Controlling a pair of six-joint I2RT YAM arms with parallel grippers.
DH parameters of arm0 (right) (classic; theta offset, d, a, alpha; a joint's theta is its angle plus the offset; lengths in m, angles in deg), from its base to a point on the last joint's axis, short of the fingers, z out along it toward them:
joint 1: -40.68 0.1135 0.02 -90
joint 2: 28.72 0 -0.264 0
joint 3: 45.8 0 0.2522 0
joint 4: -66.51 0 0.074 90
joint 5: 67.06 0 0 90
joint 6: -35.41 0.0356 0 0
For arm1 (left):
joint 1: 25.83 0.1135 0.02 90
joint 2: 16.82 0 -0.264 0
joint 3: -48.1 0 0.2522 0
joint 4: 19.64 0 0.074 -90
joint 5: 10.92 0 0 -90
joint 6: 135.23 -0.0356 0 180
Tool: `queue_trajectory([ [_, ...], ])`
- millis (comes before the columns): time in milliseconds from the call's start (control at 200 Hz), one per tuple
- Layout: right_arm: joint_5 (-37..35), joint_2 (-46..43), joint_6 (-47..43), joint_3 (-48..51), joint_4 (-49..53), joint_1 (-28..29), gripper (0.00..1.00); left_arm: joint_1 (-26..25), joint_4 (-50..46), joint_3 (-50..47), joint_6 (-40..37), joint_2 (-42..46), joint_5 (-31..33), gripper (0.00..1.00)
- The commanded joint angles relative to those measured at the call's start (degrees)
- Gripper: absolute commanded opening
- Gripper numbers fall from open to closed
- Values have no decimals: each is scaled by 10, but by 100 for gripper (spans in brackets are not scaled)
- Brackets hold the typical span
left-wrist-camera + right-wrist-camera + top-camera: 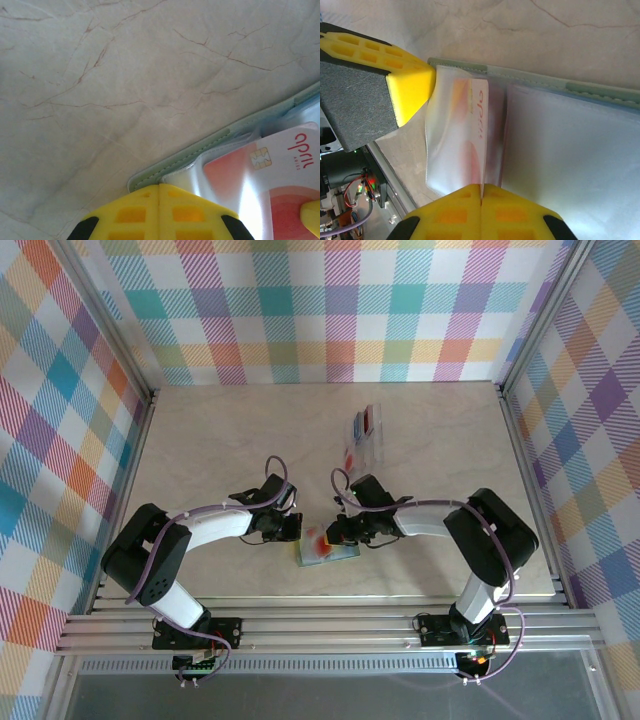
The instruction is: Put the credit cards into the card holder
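Top external: open card holder (326,553) flat on the surface (200,440) toward 6 o'clock, both arms meeting over it, left pincer (288,527) at its 9 o'clock side, right pincer (336,532) at its 3 o'clock side. Clear rack (372,445) with the other credit cards (367,420) well apart at 1 o'clock.

Up close from the right wrist: right pincer clenched on the near edge of the pale card (478,112), that edge running straight out of the seam between the pads. Long axis of the card pointing to 12 o'clock, directly away from that pincer, far end under the clear pocket film and next to the holder's green border. Left pincer clenched too, tip pressed at the pocket's 10 o'clock corner; cannot tell whether pinching the film or merely pinning it.

Judged mid-insertion. Calls for a push sideways toward 9 o'clock, the card's long edge kept parallel to the pocket's side seam, with the left arm bracing. Likely snag: a card corner catching the film and buckling it.
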Motion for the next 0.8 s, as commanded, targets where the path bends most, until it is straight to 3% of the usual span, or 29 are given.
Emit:
queue_trajectory([
  [0,-15,-5,-3,13,2,17,11,-4,-33,-4,-8,-5,23,0],
  [100,-18,3,-21,3,23,21,15,-4,-30,-4,-7,-5,17,0],
  [265,-57,-11,-47,-13,79,28,31,-3,-21,-8,0,3,3,0],
  [470,-81,-31,-62,-25,121,29,43,-2,-15,-16,15,39,-10,5],
  [650,-102,-33,-67,-36,138,33,44,1,-13,-34,32,86,-13,11],
  [795,-101,-28,-67,-42,135,35,40,1,15,-50,49,98,-28,5],
])
